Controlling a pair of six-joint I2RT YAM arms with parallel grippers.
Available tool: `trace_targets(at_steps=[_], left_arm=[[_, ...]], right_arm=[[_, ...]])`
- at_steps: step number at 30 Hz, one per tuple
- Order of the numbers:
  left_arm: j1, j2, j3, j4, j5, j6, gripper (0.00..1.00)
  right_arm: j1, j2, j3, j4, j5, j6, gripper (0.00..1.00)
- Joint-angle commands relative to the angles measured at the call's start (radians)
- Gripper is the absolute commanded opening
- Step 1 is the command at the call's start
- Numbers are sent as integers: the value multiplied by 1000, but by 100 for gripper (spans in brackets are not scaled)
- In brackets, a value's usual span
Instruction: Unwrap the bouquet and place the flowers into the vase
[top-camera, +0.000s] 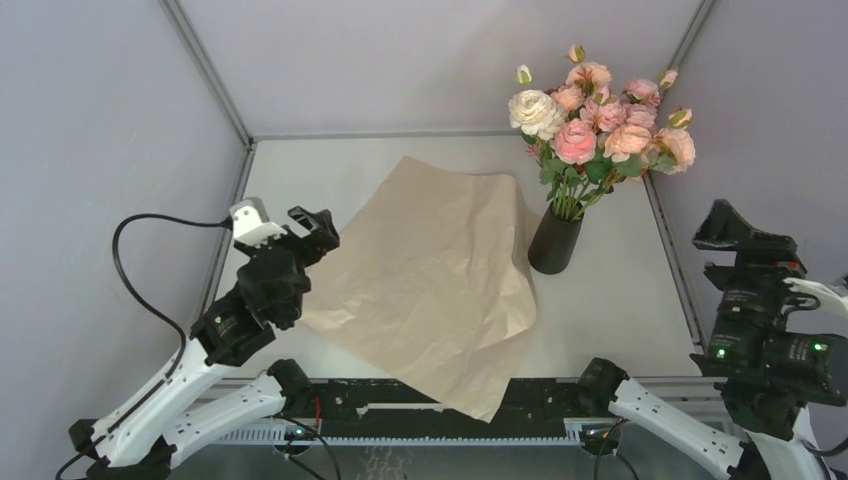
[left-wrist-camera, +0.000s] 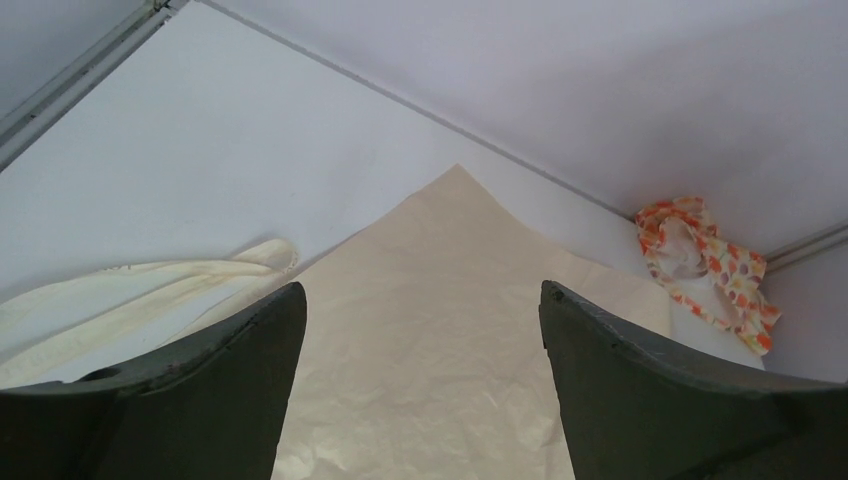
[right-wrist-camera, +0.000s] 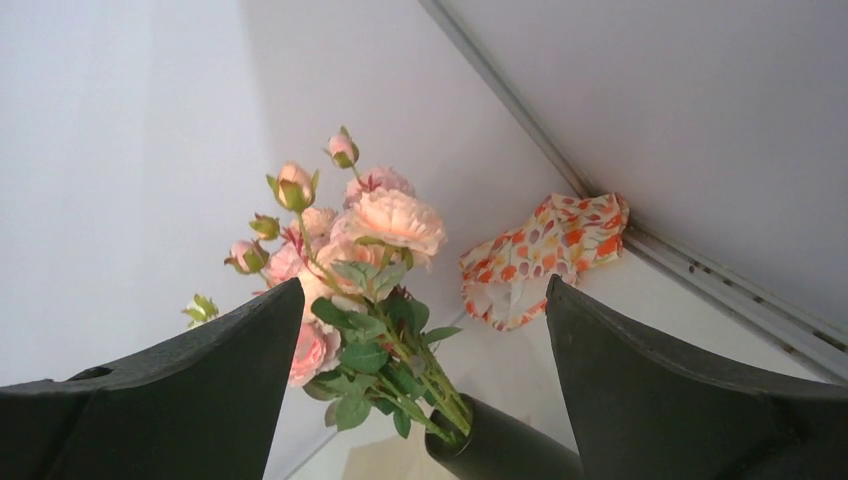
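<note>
While flowers (top-camera: 600, 115) stand in vase (top-camera: 553, 245), kraft paper (top-camera: 430, 270) spread just beside

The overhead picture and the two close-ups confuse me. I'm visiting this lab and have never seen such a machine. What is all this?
It is a robot with two arms fixed at the near edge of a table. The wide picture comes from a camera above and behind them. The other two come from cameras on the wrists, so the dark shapes at the bottom are each claw's own fingers. On the table lie a sheet of brown paper, a pale ribbon and a printed cloth by the wall. The flowers stand in a dark vase. The left claw is beside the paper and the right claw faces the flowers. Both are open and hold nothing.
</note>
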Motion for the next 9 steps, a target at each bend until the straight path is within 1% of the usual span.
trace_targets(at_steps=[1,5,6,9], left_arm=[[7,-28,5,-14,-51,-5,91],[7,-30,7,-22,-52,-9,91],[7,-31,8,-23,-51,-10,91],[7,-30,14,-30,-56,-12,91]], right_arm=[[-49,-19,42,-46,-23,8,99],[-73,12,84,-81,33,-3,99],[-75,19,101,-128,32,14,99],[-80,2,112,-179,-1,79,99]])
